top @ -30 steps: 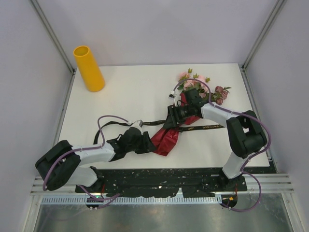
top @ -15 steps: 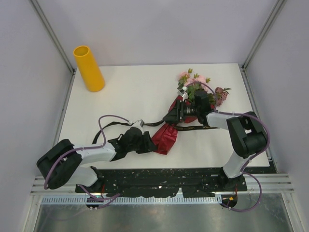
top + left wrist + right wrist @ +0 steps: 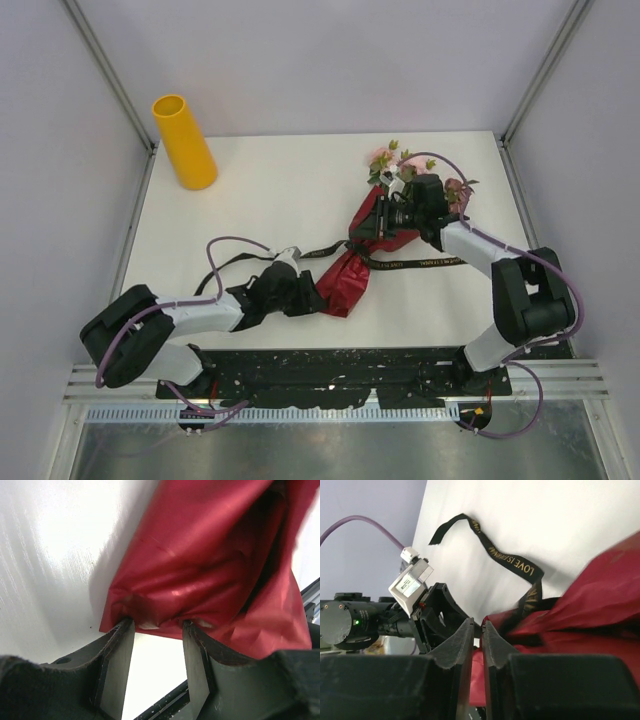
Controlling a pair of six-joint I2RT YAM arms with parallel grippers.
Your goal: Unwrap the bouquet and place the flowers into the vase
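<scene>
Red wrapping paper (image 3: pixel 345 280) is where things could go wrong. The left pincer (image 3: pixel 155 625) has its jaws part-way apart with the crumpled tail of the sheet wedged between the tips, which looks like a grip. The right pincer (image 3: pixel 477 626) has its jaws drawn almost together with a sliver of red in the slit, but it is empty, closing above the wrapping.

If the left one pulls too hard, the thin sheet may tear rather than open. The stems might also slide out and scatter.

A black ribbon (image 3: pixel 420 264) lies across the bouquet (image 3: pixel 366 215). It could snag a finger or drag the bundle along with it. The right arm's purple cable arches over the flowers (image 3: pixel 395 165) and could crush a head if the wrist dips.

The bouquet lies at about two o'clock on the desk (image 3: pixel 260 190), heads toward one o'clock and paper tail toward seven. The desk edges at twelve and three o'clock are near the blooms, so a sideways tug could push them over. There is open room from nine to eleven o'clock, toward the vase (image 3: pixel 183 140), which stands upright in the ten o'clock corner well apart from both arms.
</scene>
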